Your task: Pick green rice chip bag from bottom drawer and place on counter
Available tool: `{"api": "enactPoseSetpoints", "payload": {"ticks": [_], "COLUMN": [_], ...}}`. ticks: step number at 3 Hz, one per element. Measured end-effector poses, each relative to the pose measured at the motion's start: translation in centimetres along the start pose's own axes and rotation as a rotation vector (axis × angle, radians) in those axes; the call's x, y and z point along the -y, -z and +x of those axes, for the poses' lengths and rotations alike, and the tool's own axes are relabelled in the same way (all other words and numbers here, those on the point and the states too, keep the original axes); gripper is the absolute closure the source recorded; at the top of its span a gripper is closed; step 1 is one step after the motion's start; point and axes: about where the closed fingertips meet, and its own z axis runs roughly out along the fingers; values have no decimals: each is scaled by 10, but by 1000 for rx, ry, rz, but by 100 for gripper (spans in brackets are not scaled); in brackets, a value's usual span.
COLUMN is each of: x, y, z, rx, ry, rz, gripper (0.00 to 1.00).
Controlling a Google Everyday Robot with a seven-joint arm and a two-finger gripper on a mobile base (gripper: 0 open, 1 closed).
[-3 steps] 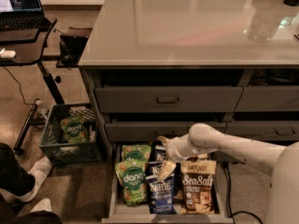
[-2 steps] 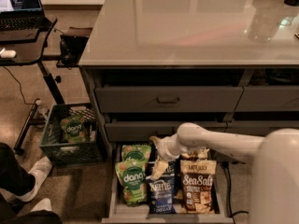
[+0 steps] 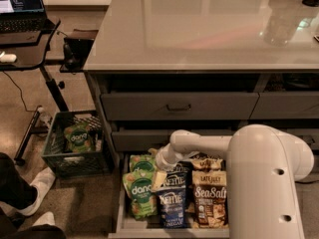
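Green rice chip bag lies at the left of the open bottom drawer. The gripper hangs at its two o'clock, holding nothing. Kettle bag sits at the gripper's five o'clock.

Light green crinkly "dang" pouches: three, with two in the wide grey bottom drawer and one in the dark plastic crate. Blue Kettle bags: two. Brown Sea Salt bags: two. White two-finger gripper: one, over the drawer's bags.
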Motion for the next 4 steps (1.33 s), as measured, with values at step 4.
{"api": "enactPoseSetpoints", "payload": {"ticks": [4], "x": [19], "y": [-91], "z": [39], "rx": [54], "ry": [-75], "rz": [-110], "gripper": [0]}}
